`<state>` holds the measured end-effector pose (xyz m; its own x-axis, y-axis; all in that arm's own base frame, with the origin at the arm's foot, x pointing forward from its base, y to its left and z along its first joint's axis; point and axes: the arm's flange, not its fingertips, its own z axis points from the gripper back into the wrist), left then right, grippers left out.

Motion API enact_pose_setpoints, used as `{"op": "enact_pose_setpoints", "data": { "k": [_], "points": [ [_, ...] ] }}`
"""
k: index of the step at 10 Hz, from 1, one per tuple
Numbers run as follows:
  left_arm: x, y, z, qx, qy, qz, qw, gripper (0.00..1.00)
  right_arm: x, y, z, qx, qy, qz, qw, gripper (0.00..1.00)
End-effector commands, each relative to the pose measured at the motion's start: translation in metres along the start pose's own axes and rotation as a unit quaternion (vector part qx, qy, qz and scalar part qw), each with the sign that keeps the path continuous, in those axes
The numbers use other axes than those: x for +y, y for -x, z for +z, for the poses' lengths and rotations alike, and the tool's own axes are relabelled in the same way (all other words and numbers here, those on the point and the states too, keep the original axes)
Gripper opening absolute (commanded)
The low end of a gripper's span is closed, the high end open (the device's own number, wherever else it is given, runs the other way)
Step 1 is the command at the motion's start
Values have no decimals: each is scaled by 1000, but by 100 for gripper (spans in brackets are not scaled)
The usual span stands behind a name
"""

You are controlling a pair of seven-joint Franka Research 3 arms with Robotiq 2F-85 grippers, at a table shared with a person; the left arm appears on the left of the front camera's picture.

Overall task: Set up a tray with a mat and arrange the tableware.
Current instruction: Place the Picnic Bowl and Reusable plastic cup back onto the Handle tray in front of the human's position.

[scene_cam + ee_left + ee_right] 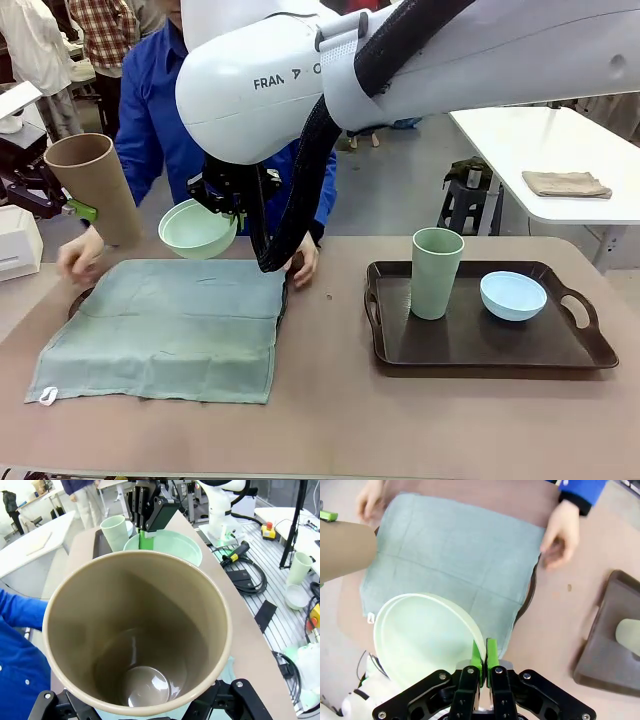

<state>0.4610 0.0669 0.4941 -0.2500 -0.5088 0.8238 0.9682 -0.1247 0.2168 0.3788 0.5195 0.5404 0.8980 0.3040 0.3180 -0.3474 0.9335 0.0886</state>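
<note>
— Right gripper (484, 657): why is the mint bowl (425, 640) pinched above the mat (455, 545)?
— Held clear, likely, for smoothing; the tan cup (95, 185) is clamped by the left gripper (80, 208) beside it.

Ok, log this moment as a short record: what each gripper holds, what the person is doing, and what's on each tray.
left gripper: shut on tan cup, held in the air by the mat's far left corner
right gripper: shut on the rim of the mint green bowl, held above the mat's far edge
person's hands: just beside the mat's far corners, one at each
mat: teal cloth spread over the left tray
right tray: holds upright sage green cup and light blue bowl, apart
</note>
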Motion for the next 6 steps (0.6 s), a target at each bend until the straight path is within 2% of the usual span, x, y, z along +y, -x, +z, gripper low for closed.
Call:
{"op": "enact_pose_setpoints", "data": {
  "k": [1, 6],
  "points": [
    [2, -1, 1, 2, -1, -4, 1000, 0, 2, 0, -1, -2, 3, 1, 1000, 0],
    [2, -1, 1, 2, -1, -4, 1000, 0, 2, 0, -1, -2, 3, 1, 1000, 0]
  ]
}}
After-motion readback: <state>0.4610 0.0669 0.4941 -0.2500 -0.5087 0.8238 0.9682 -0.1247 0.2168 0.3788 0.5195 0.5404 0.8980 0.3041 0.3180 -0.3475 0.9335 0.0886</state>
